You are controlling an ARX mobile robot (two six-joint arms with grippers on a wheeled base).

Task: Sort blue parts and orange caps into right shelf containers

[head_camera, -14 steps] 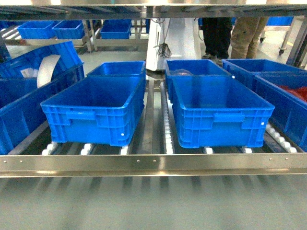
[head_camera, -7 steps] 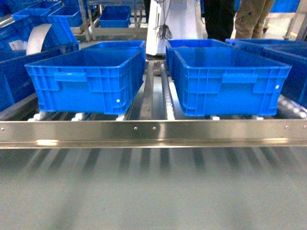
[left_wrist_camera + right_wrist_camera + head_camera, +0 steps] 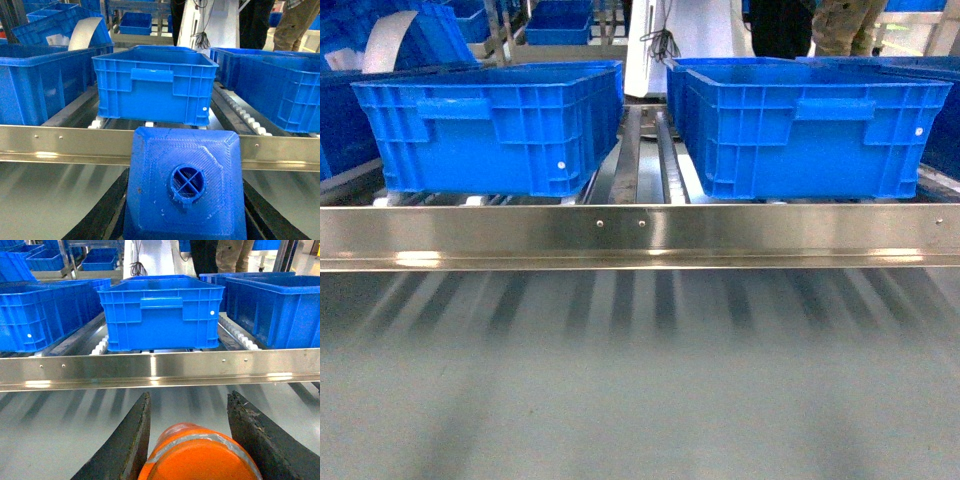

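Observation:
In the left wrist view a blue part with a round crossed nub fills the space between the black fingers of my left gripper, which is shut on it. In the right wrist view an orange cap sits between the dark fingers of my right gripper, which is shut on it. Both are held just short of the shelf's steel front rail. Behind the rail stand two large blue containers, one left and one right. Neither gripper shows in the head view.
Further blue bins line both shelf sides. White rollers run under the bins. A grey reflective surface lies before the rail. People's legs and a white column stand behind the shelf.
The head view has dropped lower. The rail and bins have risen in the frame, and the bins now show less of their insides.

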